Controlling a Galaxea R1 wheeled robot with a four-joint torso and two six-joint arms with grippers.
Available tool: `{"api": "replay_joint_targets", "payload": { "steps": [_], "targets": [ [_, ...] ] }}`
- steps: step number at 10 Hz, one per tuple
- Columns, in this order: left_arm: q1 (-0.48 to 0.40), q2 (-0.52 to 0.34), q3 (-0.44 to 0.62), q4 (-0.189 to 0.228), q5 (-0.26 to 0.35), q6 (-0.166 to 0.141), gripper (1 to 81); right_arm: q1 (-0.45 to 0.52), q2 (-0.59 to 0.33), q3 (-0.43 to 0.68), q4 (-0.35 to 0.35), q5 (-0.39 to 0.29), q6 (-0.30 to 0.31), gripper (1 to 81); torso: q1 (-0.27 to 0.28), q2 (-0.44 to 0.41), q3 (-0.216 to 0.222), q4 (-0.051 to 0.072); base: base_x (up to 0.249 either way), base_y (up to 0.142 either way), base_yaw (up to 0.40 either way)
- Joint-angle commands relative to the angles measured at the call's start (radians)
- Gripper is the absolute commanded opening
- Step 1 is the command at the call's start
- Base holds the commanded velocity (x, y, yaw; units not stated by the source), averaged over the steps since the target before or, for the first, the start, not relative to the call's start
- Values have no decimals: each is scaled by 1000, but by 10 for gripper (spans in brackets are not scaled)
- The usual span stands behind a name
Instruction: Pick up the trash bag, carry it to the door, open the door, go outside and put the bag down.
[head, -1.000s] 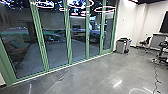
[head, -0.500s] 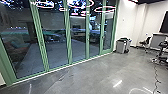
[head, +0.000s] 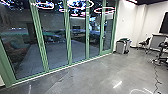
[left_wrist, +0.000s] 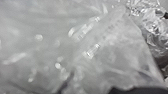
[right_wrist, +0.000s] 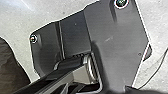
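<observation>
In the head view, a tall glass wall with green frames (head: 68, 37) is stretching from the left edge past the middle. A grey, polished floor (head: 82, 77) is spreading across the lower part, and a plain white wall (head: 127, 25) is rising at the upper right. A dark wheeled chair (head: 144, 44) is standing toward the right edge. Left of it, a grey bin with a dark top (head: 120, 47) is standing near the glass wall's right end; its contents are staying out of sight. In the left wrist view, the translucent, pale plastic trash bag (left_wrist: 120, 50) is lying creased close to the camera, its film catching bright glints; I cannot tell what it is containing. Whether either gripper is opening, closing or holding anything, I cannot tell. A thin black cable (head: 156, 77) is winding over the floor at the lower right.
</observation>
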Motion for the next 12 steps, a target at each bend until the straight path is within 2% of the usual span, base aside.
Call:
{"api": "replay_joint_targets", "payload": {
  "steps": [1, 9, 12],
  "targets": [
    [-87, -8, -2, 0, 71, -2, 10, 79, -2, 4, -7, -50, -1, 811, 0, 0, 0, 0, 95, 0, 0],
    [-87, -7, -2, 0, 71, -2, 10, 78, -2, 4, -8, -50, -1, 811, 2, 1, 0, 0, 91, 0, 0],
    [-87, -8, -2, 0, 71, -1, 10, 78, -1, 4, -8, -51, -1, 811, 0, 0, 0, 0, 71, -89, 0]
  ]
}}
